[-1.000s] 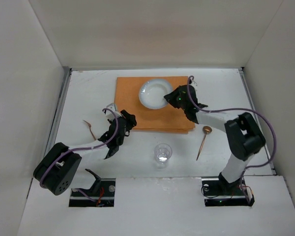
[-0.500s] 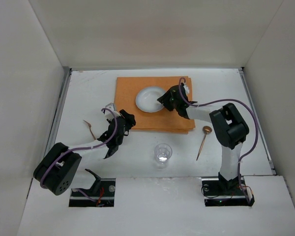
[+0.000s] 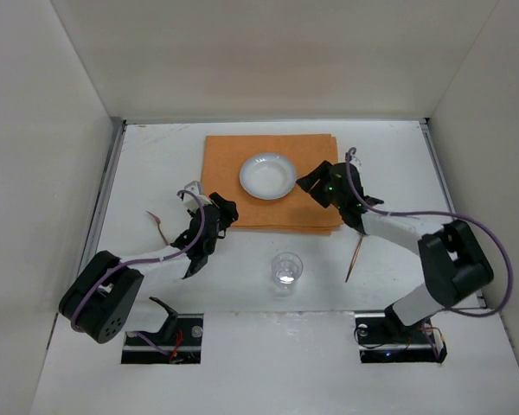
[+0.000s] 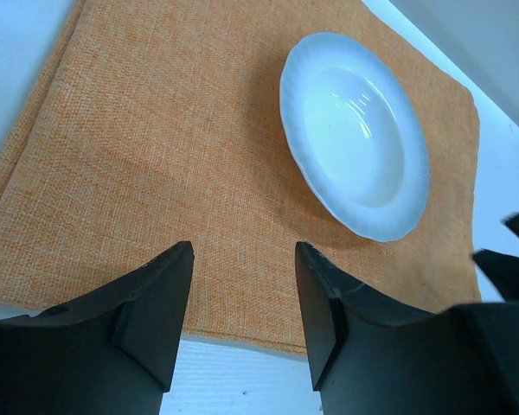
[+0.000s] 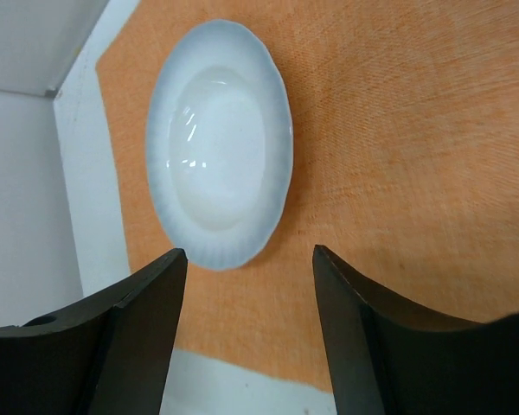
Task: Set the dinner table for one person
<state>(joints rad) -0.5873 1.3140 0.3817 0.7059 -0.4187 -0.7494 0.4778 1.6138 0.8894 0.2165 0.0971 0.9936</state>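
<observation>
A white plate (image 3: 267, 175) (image 4: 355, 134) (image 5: 218, 143) lies on the orange cloth (image 3: 233, 194) at the middle back of the dinner table (image 3: 156, 164). My right gripper (image 3: 310, 182) (image 5: 248, 252) stands open just right of the plate, apart from it, with nothing between its fingers. Over the cloth's near left edge hovers my left gripper (image 3: 228, 210) (image 4: 244, 251), open and empty. A clear glass (image 3: 286, 268) stands in front of the cloth. A brown spoon (image 3: 355, 256) lies to the right, its head hidden under my right arm. At the left lies a brown fork (image 3: 158, 226).
Grey rails (image 3: 106, 186) run along the table's left and right edges, with white walls around it. Both arm bases (image 3: 163, 333) sit at the near edge. The right arm's cable loops over the right side.
My right gripper has opened, let go of the plate and drawn back to the right. The plate now rests a little nearer on the cloth. The left arm has not moved.
</observation>
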